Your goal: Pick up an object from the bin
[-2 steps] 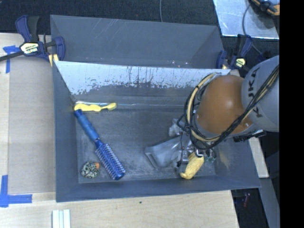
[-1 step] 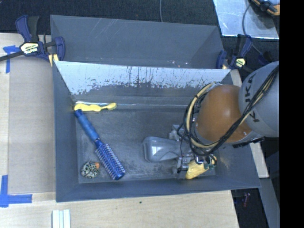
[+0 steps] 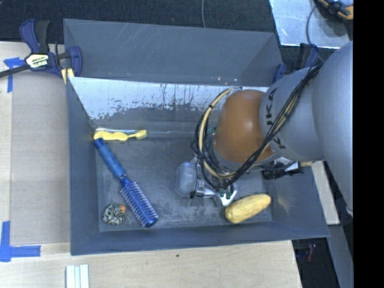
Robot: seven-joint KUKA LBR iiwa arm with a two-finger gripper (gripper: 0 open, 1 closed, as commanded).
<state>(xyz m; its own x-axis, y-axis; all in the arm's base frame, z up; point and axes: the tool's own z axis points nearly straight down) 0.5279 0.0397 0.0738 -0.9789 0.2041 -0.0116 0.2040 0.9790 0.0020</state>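
My gripper point(image 3: 210, 192) is low in the bin's front right part, mostly hidden under the arm's orange cover. A yellow corn cob point(image 3: 246, 208) lies on the floor just to its right, almost touching it. A small grey rounded thing point(image 3: 185, 178), like a cup, sits right against the gripper's left side. Whether anything is held cannot be made out.
A blue hairbrush point(image 3: 128, 186) with a separate yellow object at its far end lies slantwise on the left of the bin floor. A small speckled lump with an orange spot point(image 3: 113, 213) rests in the front left corner. The arm and its cables cover the bin's right side.
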